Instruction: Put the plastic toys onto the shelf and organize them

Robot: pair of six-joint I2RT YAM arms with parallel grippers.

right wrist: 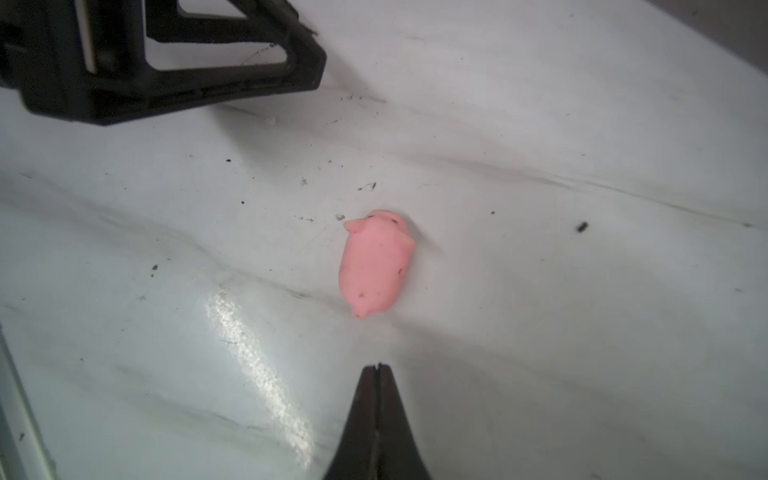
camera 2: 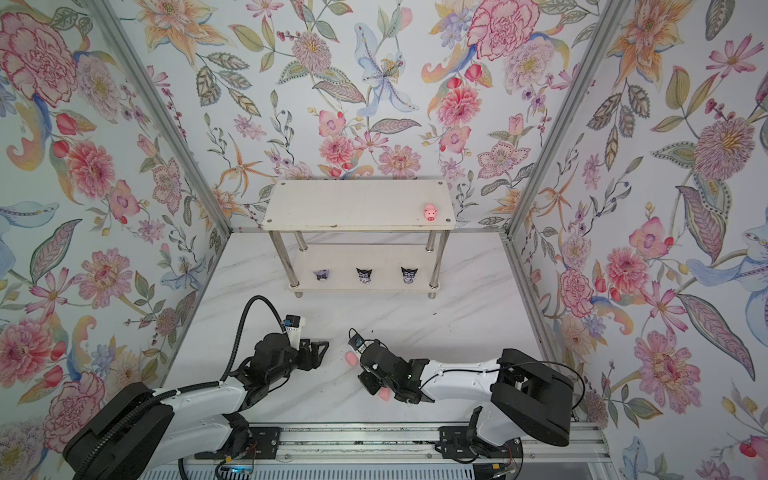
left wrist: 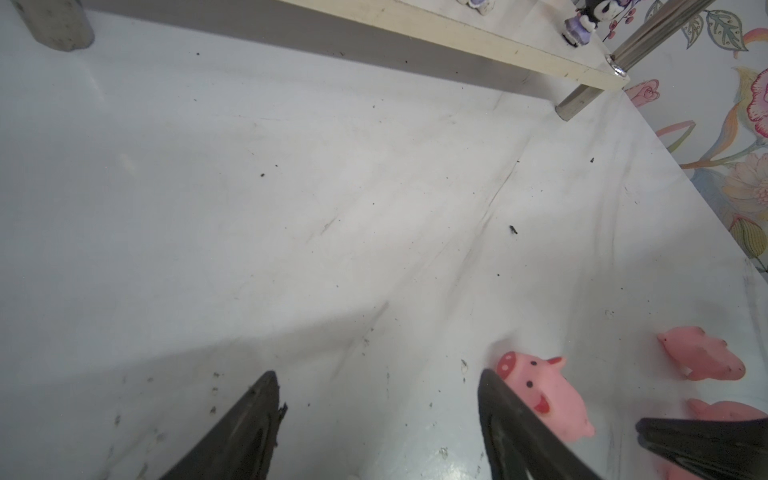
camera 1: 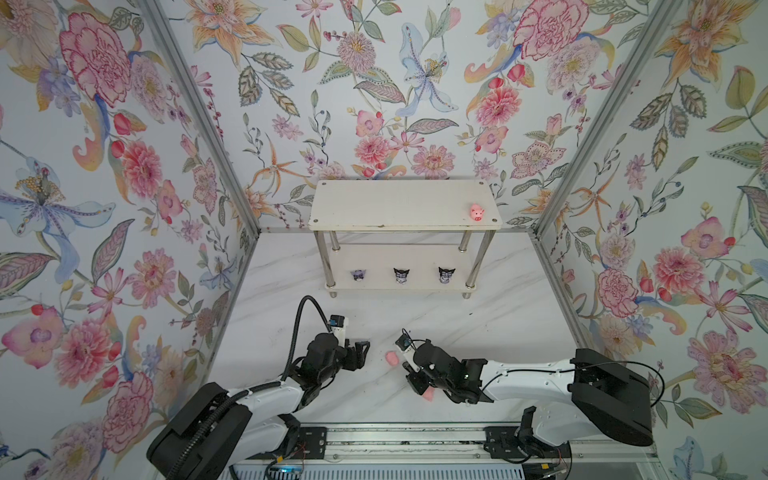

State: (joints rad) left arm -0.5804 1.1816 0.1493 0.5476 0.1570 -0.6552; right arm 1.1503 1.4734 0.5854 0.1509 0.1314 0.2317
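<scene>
The shelf [camera 1: 395, 203] stands at the back. One pink pig [camera 1: 476, 212] sits at the right end of its top board. Three black-eared purple figurines [camera 1: 401, 275] line the lower board. On the table a pink pig [camera 1: 391, 358] lies between my two grippers. My left gripper [left wrist: 376, 374] is open and empty, and this pig [left wrist: 540, 395] lies just outside one finger. My right gripper [right wrist: 377, 366] is shut and empty, its tips a short way to the right of the same pig [right wrist: 376, 262]. Two more pigs [left wrist: 702, 353] lie beside my right gripper, and one shows under it [camera 1: 429, 395].
Floral walls [camera 1: 124, 208] close the cell on three sides. The arms' rail [camera 1: 415, 440] runs along the front edge. The shelf's chrome legs [camera 1: 478, 257] stand on the white marble tabletop [camera 1: 498, 324]. Dark crumbs dot the surface near the grippers.
</scene>
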